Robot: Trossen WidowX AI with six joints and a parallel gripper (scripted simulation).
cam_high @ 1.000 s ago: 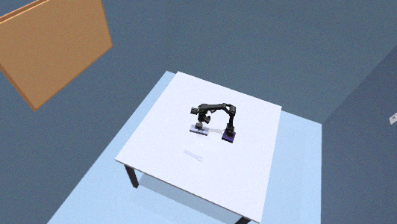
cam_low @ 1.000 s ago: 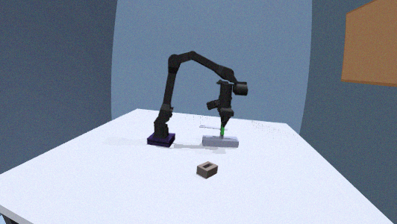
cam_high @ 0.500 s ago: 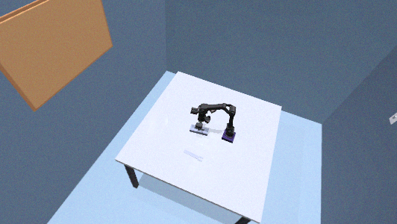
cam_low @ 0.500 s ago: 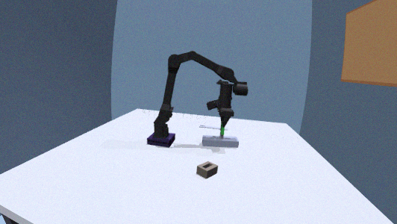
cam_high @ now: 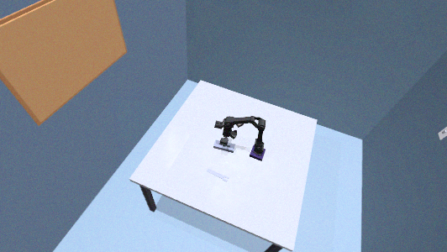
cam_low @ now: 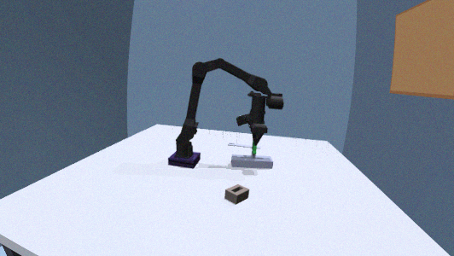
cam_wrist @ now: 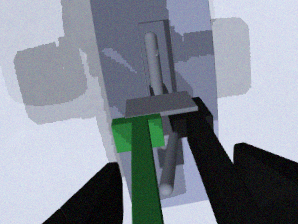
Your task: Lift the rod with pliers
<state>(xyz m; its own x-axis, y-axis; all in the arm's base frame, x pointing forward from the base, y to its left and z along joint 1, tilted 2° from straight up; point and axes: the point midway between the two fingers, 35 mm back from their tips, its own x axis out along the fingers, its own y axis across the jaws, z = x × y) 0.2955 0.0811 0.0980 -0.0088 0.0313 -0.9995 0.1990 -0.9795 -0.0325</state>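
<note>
In the exterior view, bare tabletop (cam_high: 260, 202) (cam_low: 141, 213) separates the channel block (cam_high: 218, 147) (cam_low: 252, 163) (cam_wrist: 200, 167), centre right, from the slotted brown block (cam_low: 230, 196) lower down. The gripper (cam_high: 224, 140) (cam_low: 256, 144) (cam_wrist: 177, 163) stands about half open, clamped on the pliers (cam_low: 254, 149) (cam_wrist: 146, 170). At the wrist view's upper centre, the rod (cam_wrist: 153, 62) lies in the slot; the pliers' crosspiece hides part, obscuring the jaws' grip.

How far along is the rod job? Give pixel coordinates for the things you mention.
Done: pliers (cam_low: 254, 149) (cam_wrist: 145, 170) out of what looks like their holster (cam_low: 231, 196), whose slot shows nothing in it, and brought over the channel block (cam_high: 230, 149) (cam_low: 252, 162) (cam_wrist: 117, 40).
In hand: end effector (cam_high: 224, 138) (cam_low: 256, 142) (cam_wrist: 177, 163) is gripping the pliers; whether they've locked on the rod, can't tell.
Left: confirm the lock, lift and hold. Rod (cam_wrist: 153, 62) looks still down in the slot.
</note>
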